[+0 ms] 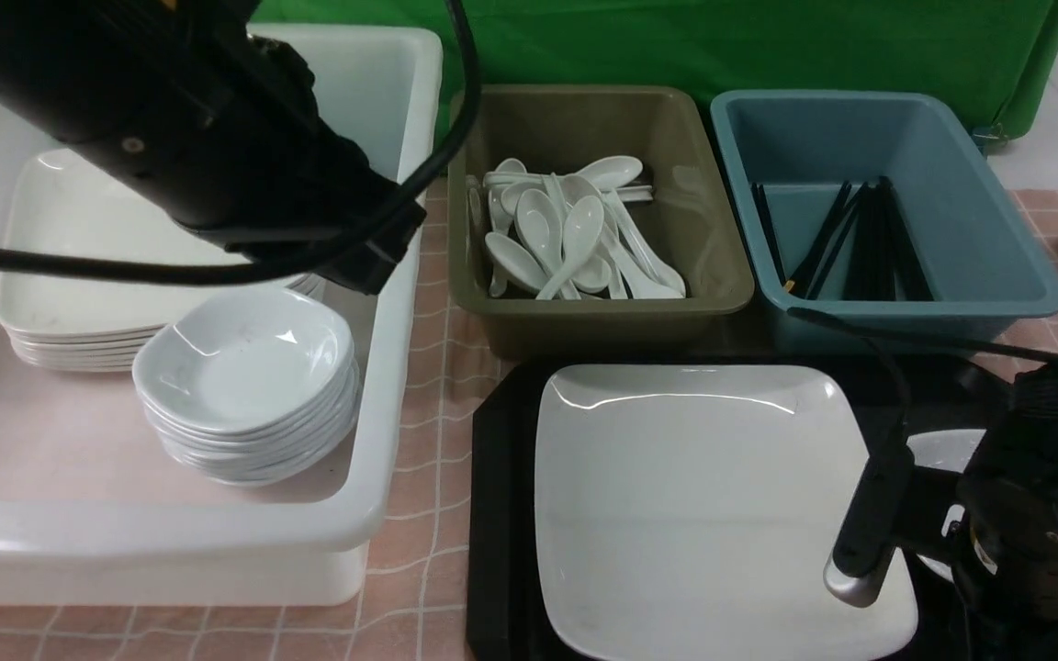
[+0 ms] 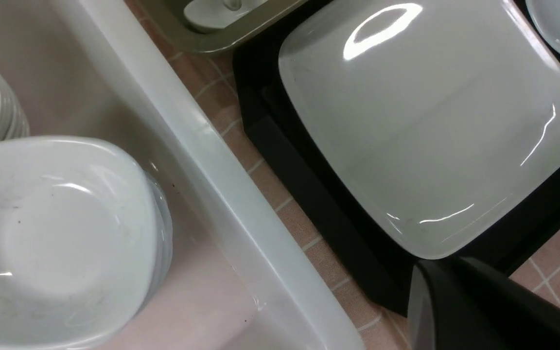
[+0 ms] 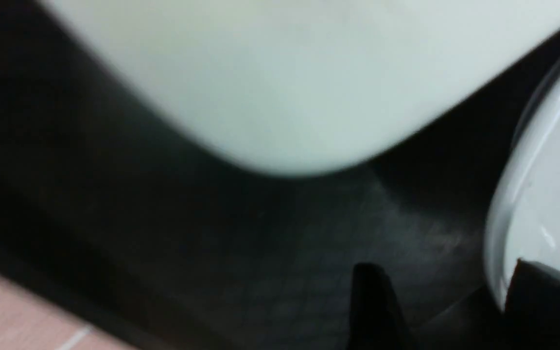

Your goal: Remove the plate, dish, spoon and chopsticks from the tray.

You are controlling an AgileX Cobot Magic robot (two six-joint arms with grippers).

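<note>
The big white square plate (image 1: 703,496) lies on the black tray (image 1: 501,514). To its right the small dish (image 1: 947,450) sits on the tray, mostly hidden by my right arm. My right gripper (image 3: 447,287) is open and low over the tray. One finger (image 3: 372,301) is over the bare tray and the other finger (image 3: 547,296) is over the dish (image 3: 542,194), whose rim passes between them. My left gripper (image 2: 421,277) is shut and holds nothing, up above the white tub (image 1: 391,441). No spoon or chopsticks show on the tray.
The white tub holds a stack of small dishes (image 1: 249,386) and a stack of square plates (image 1: 79,266). Behind the tray stand an olive bin (image 1: 602,312) with several spoons and a blue bin (image 1: 906,303) with black chopsticks. Pink checked cloth covers the table.
</note>
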